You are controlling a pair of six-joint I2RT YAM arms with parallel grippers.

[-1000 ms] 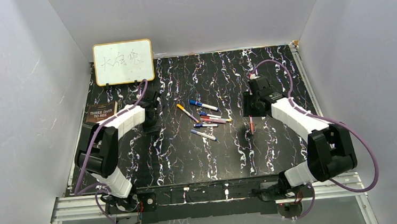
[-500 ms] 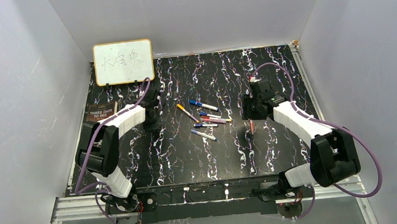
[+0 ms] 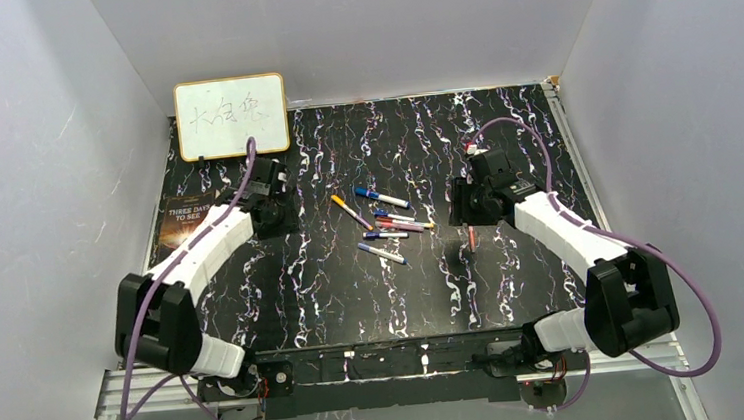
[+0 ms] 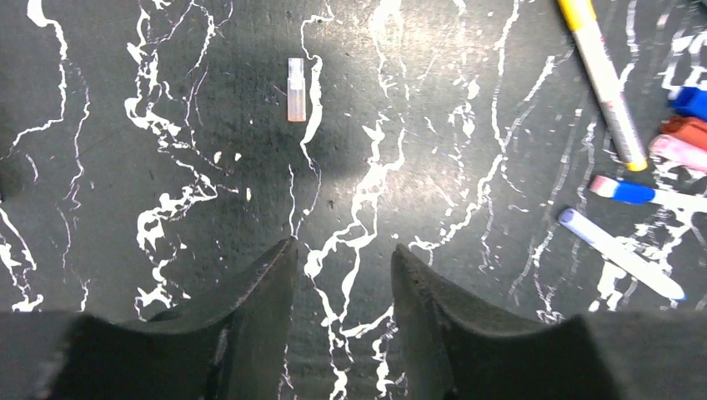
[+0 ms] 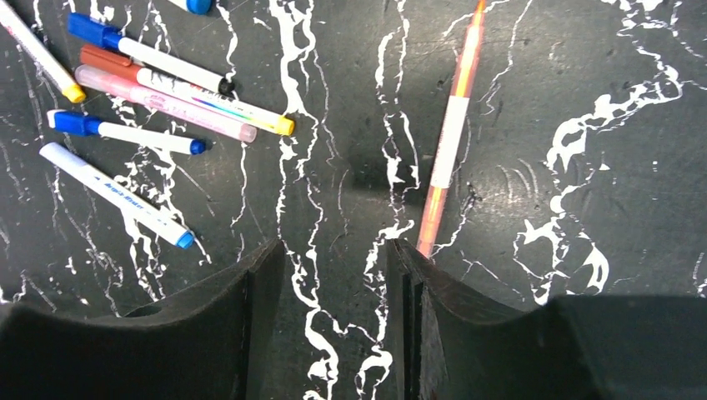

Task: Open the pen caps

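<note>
Light, probably slippery pen caps (image 5: 73, 122), best pinched at pen ends; left hand (image 4: 343, 250) and right hand (image 5: 333, 246) agape, empty.

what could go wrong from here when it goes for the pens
1. The orange pen lies just beside one of the open right fingers; a descent off-centre could roll it away.
2. The clustered pens lie tight together, so grabbing one may drag neighbours.
3. The small loose cap ahead of the left fingers could get knocked aside.
</note>
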